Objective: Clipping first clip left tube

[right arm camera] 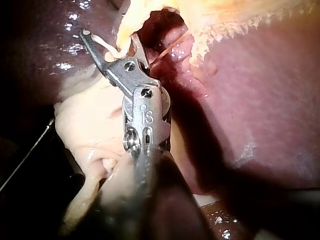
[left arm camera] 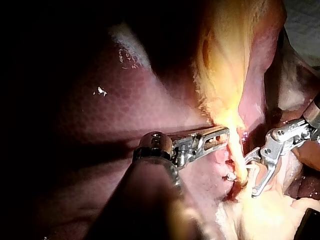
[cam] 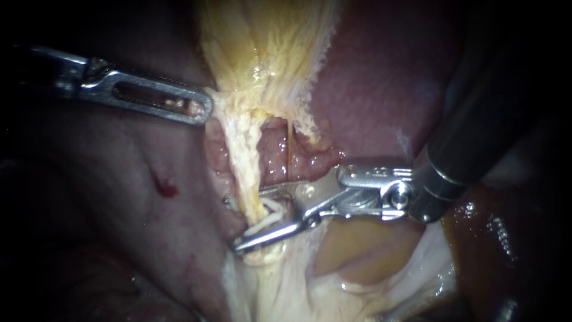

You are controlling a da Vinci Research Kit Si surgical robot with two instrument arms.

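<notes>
- Left instrument (cam: 201, 111) comes in from the left with its slotted jaws lying together. They pinch the pale frayed edge at the lower end of the gallbladder (cam: 268, 42).
- The endoscope only shows one jaw flat-on. From the left wrist view (left arm camera: 225, 134) it looks like a proper grip on that fringe, but I wouldn't swear to how much tissue is in there.
- Left tube (cam: 245, 156) is the pale stringy band running down from the gallbladder's lower end. It sits over the pink wet tissue, with dark red liver (cam: 381, 77) off to the side.
- Right instrument (cam: 247, 220) reaches across from the right. Its jaws are partway apart, one on each side of the left tube near the tube's lower end, and there's a clear gap between them.
- A white clip (cam: 269, 216) sits between those jaws, right at the tube.
- Right wrist view shows the same thing: the two jaws (right arm camera: 110, 40) fork around the pale strand just below the yellow fringe.
- There's a much thinner strand (cam: 289, 149) just beside the left tube, outside the jaws.
- There's a small red spot (cam: 168, 189) on the pale tissue, well apart from both tips.
</notes>
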